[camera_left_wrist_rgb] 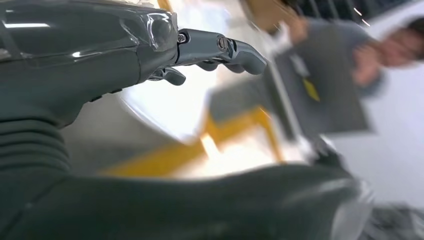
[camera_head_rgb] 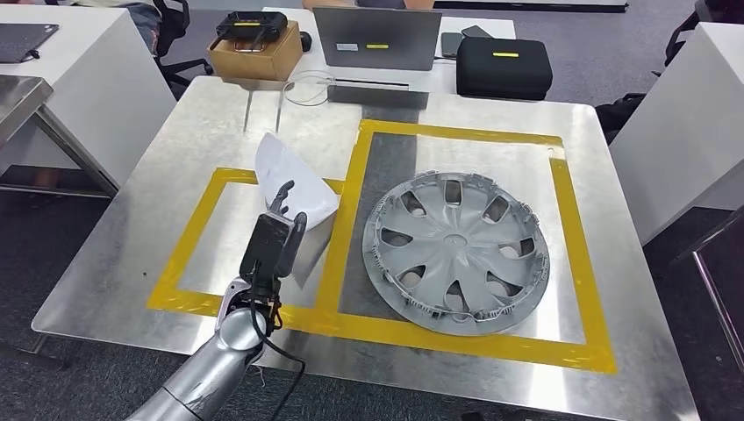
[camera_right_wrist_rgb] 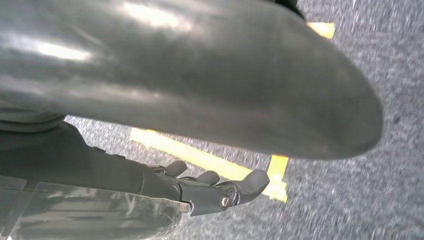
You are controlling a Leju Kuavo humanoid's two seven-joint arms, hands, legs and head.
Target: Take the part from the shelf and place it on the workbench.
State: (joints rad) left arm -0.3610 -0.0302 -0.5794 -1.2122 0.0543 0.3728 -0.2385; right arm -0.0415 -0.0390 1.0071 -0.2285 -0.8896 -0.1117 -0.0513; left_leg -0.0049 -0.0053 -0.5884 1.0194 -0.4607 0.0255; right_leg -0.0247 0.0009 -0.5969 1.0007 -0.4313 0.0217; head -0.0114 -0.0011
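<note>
Hovering over the left taped square of the workbench (camera_head_rgb: 132,254), the left hand (camera_head_rgb: 274,239) has just let go of the white part (camera_head_rgb: 294,186), fingers extended and loosely apart, gripping nothing. That white curved piece is tipped up on its edge, dropping onto the steel top just beyond the fingertips, straddling the yellow tape (camera_head_rgb: 338,254). A grey hubcap (camera_head_rgb: 456,252) is sitting flat in the right taped square. Down by the carpet, the right hand (camera_right_wrist_rgb: 210,187) is hanging with fingers slightly curled and apart, holding nothing.
</note>
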